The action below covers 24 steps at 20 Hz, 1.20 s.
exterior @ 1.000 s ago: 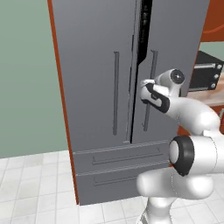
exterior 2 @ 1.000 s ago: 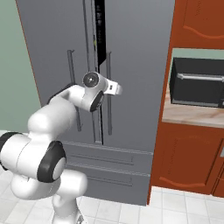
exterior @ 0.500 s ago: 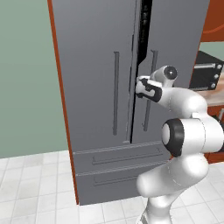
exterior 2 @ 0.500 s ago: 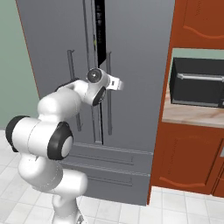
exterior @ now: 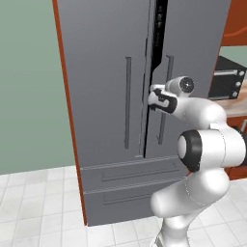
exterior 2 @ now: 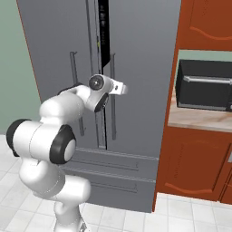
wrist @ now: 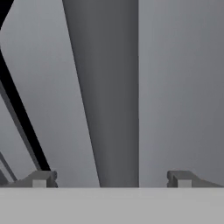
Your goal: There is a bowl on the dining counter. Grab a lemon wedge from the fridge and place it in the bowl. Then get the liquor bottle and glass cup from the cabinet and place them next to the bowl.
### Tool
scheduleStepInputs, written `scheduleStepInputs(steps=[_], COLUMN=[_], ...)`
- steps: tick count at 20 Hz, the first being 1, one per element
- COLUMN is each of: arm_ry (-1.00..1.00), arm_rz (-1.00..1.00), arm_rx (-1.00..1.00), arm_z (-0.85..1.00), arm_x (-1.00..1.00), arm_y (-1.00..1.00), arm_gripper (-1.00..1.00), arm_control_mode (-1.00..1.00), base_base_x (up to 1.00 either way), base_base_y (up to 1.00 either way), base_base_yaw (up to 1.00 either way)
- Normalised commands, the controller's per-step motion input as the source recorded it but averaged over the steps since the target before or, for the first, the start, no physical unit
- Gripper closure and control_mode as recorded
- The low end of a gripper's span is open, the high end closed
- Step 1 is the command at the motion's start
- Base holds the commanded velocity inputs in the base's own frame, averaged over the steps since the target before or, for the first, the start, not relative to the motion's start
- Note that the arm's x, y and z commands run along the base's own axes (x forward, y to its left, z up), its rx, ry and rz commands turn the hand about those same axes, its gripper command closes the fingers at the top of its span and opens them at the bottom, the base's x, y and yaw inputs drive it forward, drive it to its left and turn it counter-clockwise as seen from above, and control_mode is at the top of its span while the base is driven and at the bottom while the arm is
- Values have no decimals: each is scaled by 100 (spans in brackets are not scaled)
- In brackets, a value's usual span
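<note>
The jaws stand wide open and hold nothing; in the hand view the two dark fingertips (wrist: 41, 179) sit far apart at the bottom, with the right door's handle between them. The gripper (exterior: 153, 98) is pressed close against the front of the fridge (exterior: 106, 72), at the right door's vertical handle. Whether the fingertips actually touch the door cannot be told.

The fridge is a tall grey unit with two upper doors and two drawers stacked below. The right door (exterior: 193, 53) is ajar by a narrow gap, a black strip showing along its inner edge from the top down to the drawers. A long vertical handle (exterior: 128, 101) runs down the left door, and a matching handle (exterior: 166, 96) runs down the right door, right at the gripper. The inside of the fridge is hidden, so the lemon wedge cannot be seen.

The white arm (exterior 2: 59, 113) bends up from the base and reaches forward to the right door's handle at mid-door height.

To the right of the fridge stand red-brown wooden cabinets (exterior 2: 195, 158). A black microwave (exterior 2: 204, 86) rests on the pale surface (exterior 2: 199, 120) there. The floor (exterior: 34, 207) is pale tile, and a green wall (exterior: 29, 82) lies to the left of the fridge.
</note>
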Motion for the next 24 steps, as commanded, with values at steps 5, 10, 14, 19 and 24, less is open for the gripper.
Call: scheduleStepInputs(steps=[5,10,14,19,24], arm_ry=[0,-1,-2,-3,0], arm_rz=[0,0,0,0,0], arm_rx=[0,0,0,0,0], arm_z=[-14,-1,0,0,0], arm_x=[52,11,-38,-90,-100], arm_y=[0,-9,-39,-69,-87], arm_gripper=[100,100,100,100,100], arm_control_mode=[-100,-100,-100,-100,-100], base_base_x=[0,0,0,0,0], base_base_y=[0,0,0,0,0], base_base_yaw=[0,0,0,0,0])
